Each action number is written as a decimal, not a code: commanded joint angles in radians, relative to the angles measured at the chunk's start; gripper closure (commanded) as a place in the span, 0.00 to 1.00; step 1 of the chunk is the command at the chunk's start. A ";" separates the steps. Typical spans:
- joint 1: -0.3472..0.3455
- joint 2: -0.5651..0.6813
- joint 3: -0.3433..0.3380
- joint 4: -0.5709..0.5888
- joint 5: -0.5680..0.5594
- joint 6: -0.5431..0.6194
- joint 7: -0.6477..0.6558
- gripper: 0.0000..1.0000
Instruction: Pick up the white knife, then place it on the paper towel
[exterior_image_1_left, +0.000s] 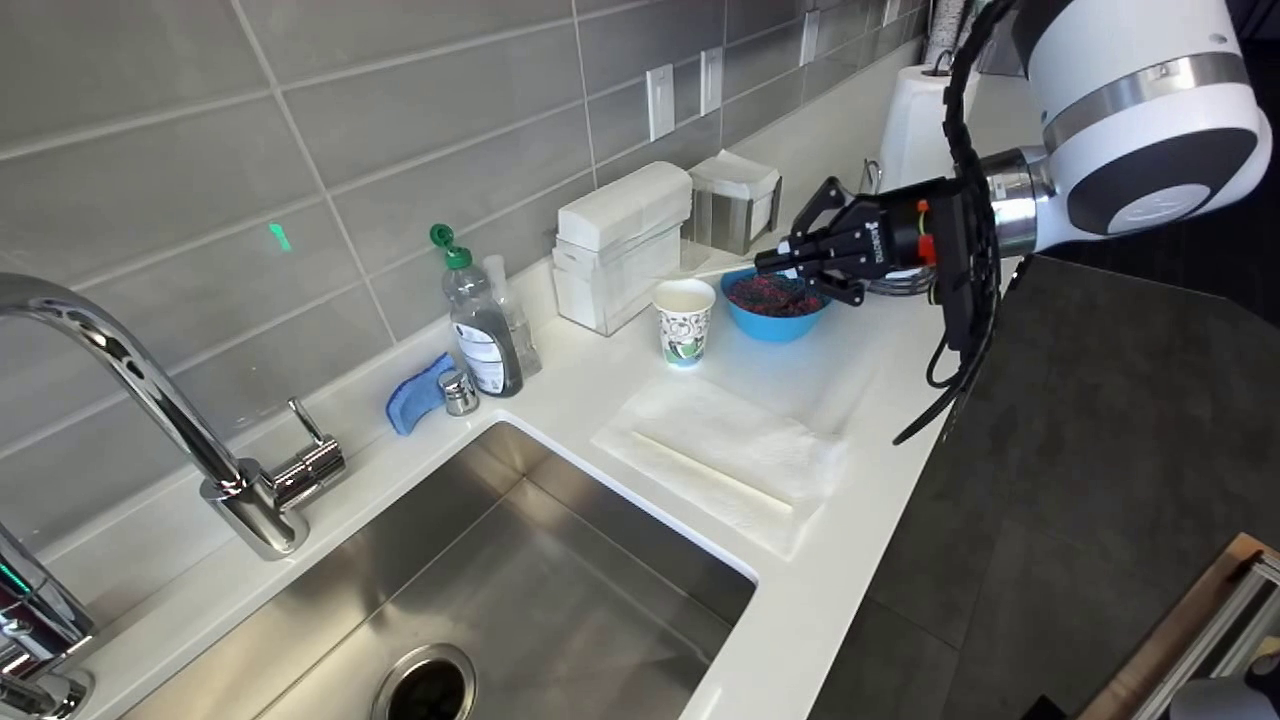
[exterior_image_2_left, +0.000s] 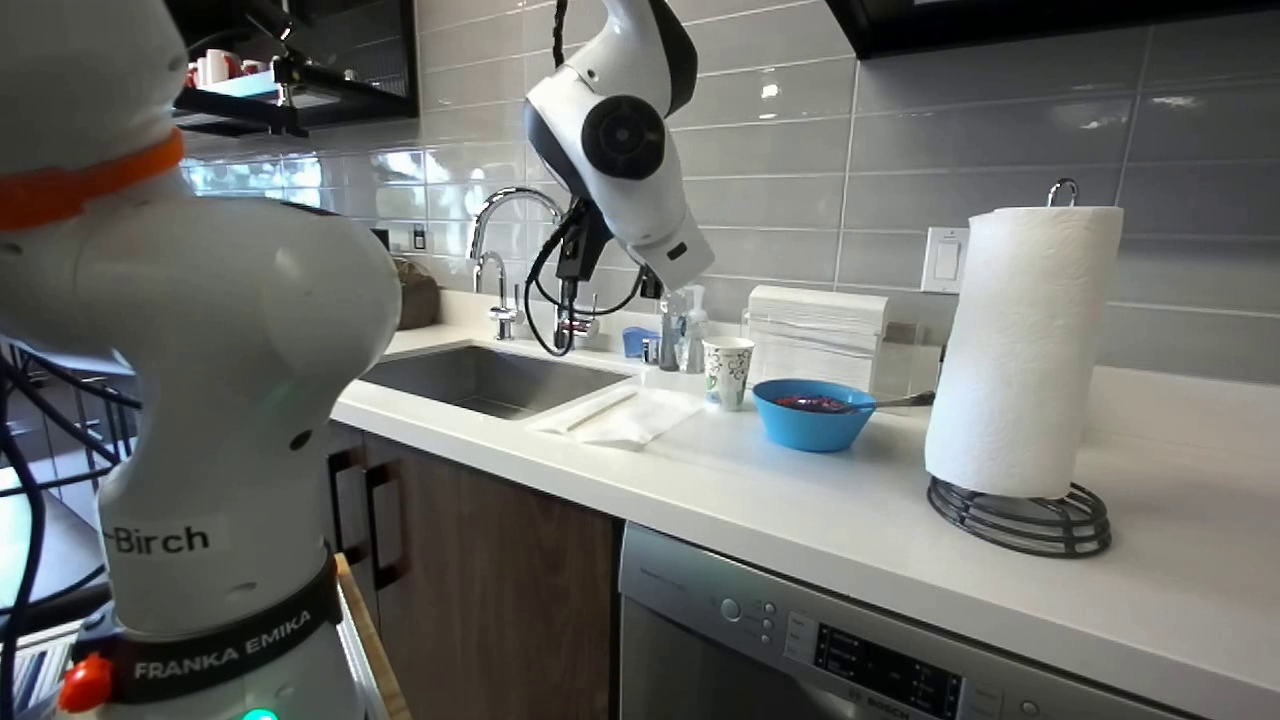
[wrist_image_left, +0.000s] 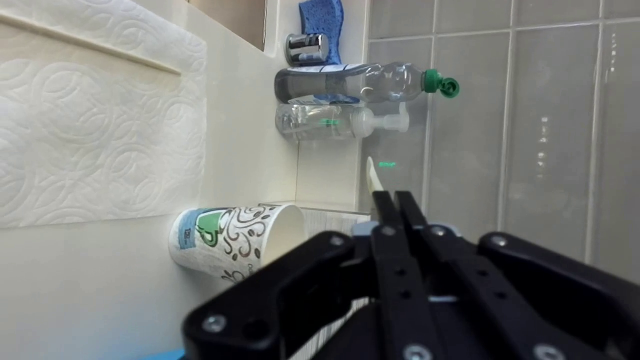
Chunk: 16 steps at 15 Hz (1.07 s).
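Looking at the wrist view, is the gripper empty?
No, the pale tip of the white knife juts out past the nearly closed jaws of the gripper.

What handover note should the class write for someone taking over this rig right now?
Gripper: closed on the white knife, holding it in the air.
Paper towel: flat beside the sink; a thin pale stick-like item lies on it.
Done: knife picked up.
Left: bring the knife over the towel, lower it, release; probably best clear of that item.
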 joint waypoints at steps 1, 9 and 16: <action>-0.019 0.051 -0.033 -0.077 0.105 -0.121 -0.166 0.99; -0.195 0.166 0.106 -0.127 0.104 -0.249 -0.193 0.96; -0.514 0.249 0.425 -0.127 0.217 -0.374 -0.249 0.99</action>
